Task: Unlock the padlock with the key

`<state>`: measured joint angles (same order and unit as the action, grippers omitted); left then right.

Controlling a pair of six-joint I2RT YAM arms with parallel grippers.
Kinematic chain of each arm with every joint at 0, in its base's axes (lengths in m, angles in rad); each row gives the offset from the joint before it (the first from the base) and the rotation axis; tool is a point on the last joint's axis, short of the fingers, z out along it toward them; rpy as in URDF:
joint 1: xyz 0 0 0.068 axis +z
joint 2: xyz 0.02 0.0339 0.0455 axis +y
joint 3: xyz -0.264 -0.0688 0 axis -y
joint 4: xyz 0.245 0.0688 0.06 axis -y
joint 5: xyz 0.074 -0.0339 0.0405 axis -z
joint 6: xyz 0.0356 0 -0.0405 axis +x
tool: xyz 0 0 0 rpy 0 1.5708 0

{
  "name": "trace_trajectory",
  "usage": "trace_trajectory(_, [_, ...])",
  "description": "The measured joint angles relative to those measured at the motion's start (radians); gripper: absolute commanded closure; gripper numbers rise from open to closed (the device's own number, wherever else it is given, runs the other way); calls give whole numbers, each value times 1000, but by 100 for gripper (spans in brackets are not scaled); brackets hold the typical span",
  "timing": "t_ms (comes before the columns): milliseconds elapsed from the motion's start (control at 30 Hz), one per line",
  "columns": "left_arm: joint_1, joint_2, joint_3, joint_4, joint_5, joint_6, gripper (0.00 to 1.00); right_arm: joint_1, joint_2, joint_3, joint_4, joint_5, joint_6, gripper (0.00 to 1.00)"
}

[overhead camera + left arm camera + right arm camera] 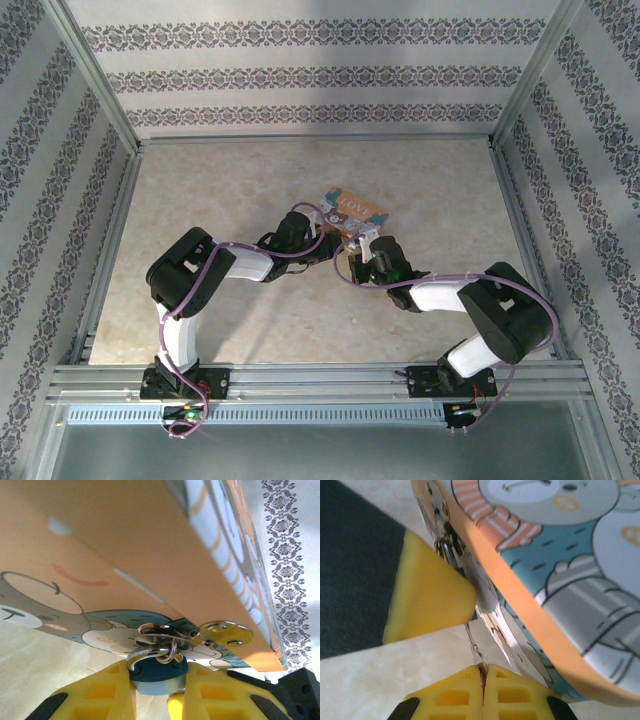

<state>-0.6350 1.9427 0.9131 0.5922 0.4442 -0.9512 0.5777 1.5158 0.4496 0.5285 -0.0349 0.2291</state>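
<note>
You're looking about midway: left tool (159, 685) is clenching the padlock (150, 674) by its blue body, right under the box's metal clasp mid counter (220, 190). Right tool (482, 675) is pinching the thin metal key, and the unlocking isn't looking done yet

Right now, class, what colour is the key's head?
Silvery, as far as it shows; the key shows best in the right wrist view.
</note>
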Motion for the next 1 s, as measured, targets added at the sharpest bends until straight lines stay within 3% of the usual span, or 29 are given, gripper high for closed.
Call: trace_trajectory(1000, [0,-9,0,-2,-35,-27,77,0,68,0,112,11,-35,100])
